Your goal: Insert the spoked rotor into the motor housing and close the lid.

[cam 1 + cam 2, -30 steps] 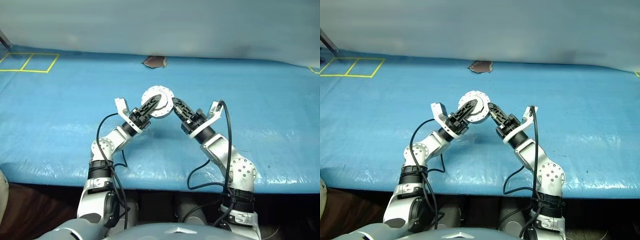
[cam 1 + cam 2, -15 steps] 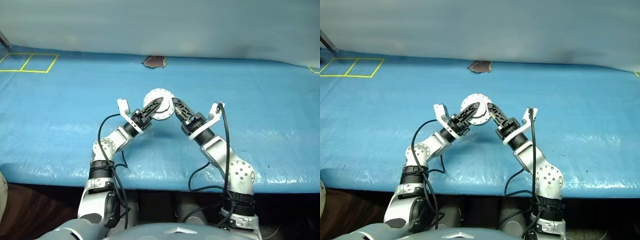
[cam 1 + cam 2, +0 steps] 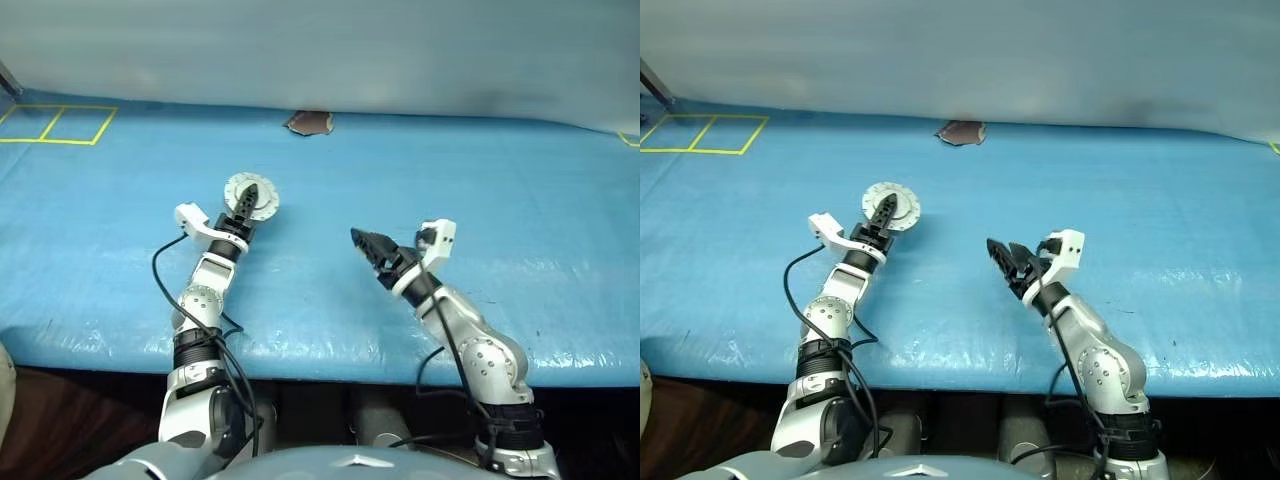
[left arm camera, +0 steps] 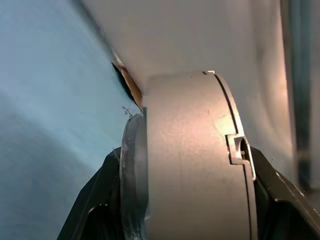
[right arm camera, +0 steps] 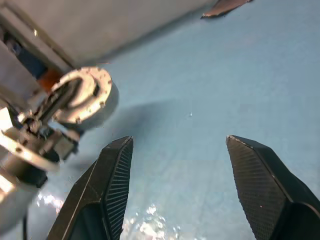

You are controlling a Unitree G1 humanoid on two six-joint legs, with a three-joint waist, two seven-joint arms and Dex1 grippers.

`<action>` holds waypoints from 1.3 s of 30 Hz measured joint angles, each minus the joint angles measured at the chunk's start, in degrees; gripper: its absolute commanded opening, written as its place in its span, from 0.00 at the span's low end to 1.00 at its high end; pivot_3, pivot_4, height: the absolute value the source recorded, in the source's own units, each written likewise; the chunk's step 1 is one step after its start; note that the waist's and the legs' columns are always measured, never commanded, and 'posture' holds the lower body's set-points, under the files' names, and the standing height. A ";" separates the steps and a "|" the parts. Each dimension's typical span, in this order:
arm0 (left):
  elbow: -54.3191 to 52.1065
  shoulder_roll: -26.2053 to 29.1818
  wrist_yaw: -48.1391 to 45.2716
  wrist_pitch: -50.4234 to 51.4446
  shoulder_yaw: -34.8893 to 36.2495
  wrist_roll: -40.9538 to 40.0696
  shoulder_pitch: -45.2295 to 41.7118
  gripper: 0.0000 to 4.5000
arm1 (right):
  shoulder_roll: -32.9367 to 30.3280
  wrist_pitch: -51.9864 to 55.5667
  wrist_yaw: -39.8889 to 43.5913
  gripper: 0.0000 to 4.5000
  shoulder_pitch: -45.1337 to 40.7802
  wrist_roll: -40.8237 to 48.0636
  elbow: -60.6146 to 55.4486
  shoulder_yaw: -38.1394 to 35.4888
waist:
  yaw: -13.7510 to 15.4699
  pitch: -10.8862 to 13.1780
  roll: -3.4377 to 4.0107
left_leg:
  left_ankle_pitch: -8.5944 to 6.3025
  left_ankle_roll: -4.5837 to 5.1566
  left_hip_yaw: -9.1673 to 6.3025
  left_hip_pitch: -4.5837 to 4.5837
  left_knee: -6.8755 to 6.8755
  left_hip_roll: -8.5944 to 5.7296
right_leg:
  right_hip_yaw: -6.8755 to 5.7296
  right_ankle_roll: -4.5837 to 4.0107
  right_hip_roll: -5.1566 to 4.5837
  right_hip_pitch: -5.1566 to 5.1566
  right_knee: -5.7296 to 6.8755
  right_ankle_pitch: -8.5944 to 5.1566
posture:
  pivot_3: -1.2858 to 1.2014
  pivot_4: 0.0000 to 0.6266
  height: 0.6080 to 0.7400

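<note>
My left gripper is shut on the motor housing, a silvery round cup held edge-on between the two black fingers. The lid, a light grey disc with a toothed edge, sits on the housing and faces the head camera. In the right wrist view the housing shows off to the side with a left finger across its face. The spoked rotor is hidden. My right gripper hovers over the blue table cover to the right of the housing, open and empty, well apart from it.
A blue cover spreads over the table. A brown torn patch lies at the far edge below a pale backdrop. Yellow tape squares mark the far left corner. The table's front edge runs close to my arms.
The left gripper has carried the housing with its lid off to the left. The right gripper has come off the housing's right edge, opened, rolled and dropped lower.
</note>
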 measured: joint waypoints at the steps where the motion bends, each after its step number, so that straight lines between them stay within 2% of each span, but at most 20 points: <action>1: 0.11 0.26 0.88 -1.43 0.20 1.12 -0.32 0.58 | -0.75 -0.79 1.19 0.69 0.19 -2.45 0.03 1.51 | 0.14 0.02 -0.04 | 0.00 0.00 0.00 0.00 0.04 0.00 | 0.00 0.02 0.00 0.02 0.00 0.01 | 0.52 0.24 1.00; 9: 5.08 2.41 5.28 -8.24 0.96 6.23 -2.47 0.58 | 0.24 -4.04 6.87 0.69 1.23 -10.31 0.61 4.22 | 0.77 0.17 -0.30 | 0.00 0.00 -0.05 -0.02 0.18 -0.04 | 0.00 0.12 -0.01 0.11 -0.02 0.08 | 0.52 0.24 1.00; 12: 6.63 2.55 5.86 -8.22 0.73 7.30 -2.47 0.76 | 0.90 -4.10 7.50 0.70 1.23 -11.30 0.62 4.22 | 0.77 0.22 -0.38 | 0.00 0.00 -0.06 -0.02 0.17 -0.04 | 0.00 0.13 -0.01 0.10 -0.02 0.08 | 0.52 0.24 1.00; 15: 6.91 2.75 6.11 -8.19 0.40 8.02 -2.78 0.99 | 1.31 -4.12 8.18 0.70 1.19 -12.28 0.61 4.02 | 0.77 0.24 -0.43 | 0.00 0.00 -0.07 -0.01 0.18 -0.04 | 0.00 0.15 -0.01 0.12 -0.02 0.10 | 0.52 0.24 1.00; 25: 7.05 3.82 9.62 -11.17 0.53 11.17 -2.77 1.00 | 2.49 -4.28 9.64 0.70 1.20 -14.09 0.62 2.90 | 0.73 0.24 -0.42 | 0.00 0.00 -0.06 0.03 0.19 -0.04 | 0.00 0.16 -0.01 0.14 0.01 0.11 | 0.52 0.24 1.00; 34: 6.29 8.21 13.35 -24.59 1.49 17.24 -3.12 1.00 | 2.47 -5.12 11.30 0.70 1.23 -15.25 0.85 2.33 | 0.90 0.23 -0.43 | 0.00 -0.01 -0.05 0.12 0.19 -0.04 | 0.01 0.15 -0.01 0.24 0.02 0.11 | 0.52 0.24 1.00; 37: 5.05 8.25 12.16 -28.31 0.48 17.93 -3.56 1.00 | 2.45 -10.46 12.04 0.70 1.66 -18.36 1.06 2.39 | 1.20 0.23 -0.44 | 0.00 -0.01 -0.05 0.11 0.21 -0.05 | 0.01 0.17 -0.01 0.25 0.02 0.12 | 0.52 0.24 1.00; 39: 2.42 8.94 7.20 -29.21 -3.23 18.59 -3.54 1.00 | 2.39 -14.10 12.32 0.70 2.12 -19.99 1.21 1.98 | 1.24 0.23 -0.44 | 0.00 -0.01 -0.05 0.13 0.21 -0.06 | 0.02 0.18 -0.01 0.27 0.02 0.13 | 0.52 0.24 1.00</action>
